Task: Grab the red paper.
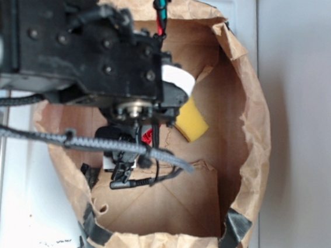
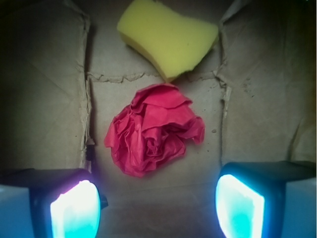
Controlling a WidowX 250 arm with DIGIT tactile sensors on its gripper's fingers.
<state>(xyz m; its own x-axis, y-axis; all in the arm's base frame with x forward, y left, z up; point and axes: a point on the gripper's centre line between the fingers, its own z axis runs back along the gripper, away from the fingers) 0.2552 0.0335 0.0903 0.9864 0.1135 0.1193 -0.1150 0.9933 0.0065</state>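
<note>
Inside the brown paper bag (image 2: 44,99), the empty, wide-open gripper (image 2: 157,208) hovers near the crumpled red paper wad (image 2: 151,131), which lies just beside the yellow sponge wedge (image 2: 166,37), so it should descend centred before closing.

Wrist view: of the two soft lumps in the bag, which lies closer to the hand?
The red paper, a crumpled wad lying just ahead of the open hand. The yellow sponge sits farther off, beyond it.

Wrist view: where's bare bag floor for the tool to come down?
Bare floor lies left and right of the red paper, toward the brown bag walls. It is crowded above, where the yellow sponge sits close. The open tool hangs apart from the paper.
</note>
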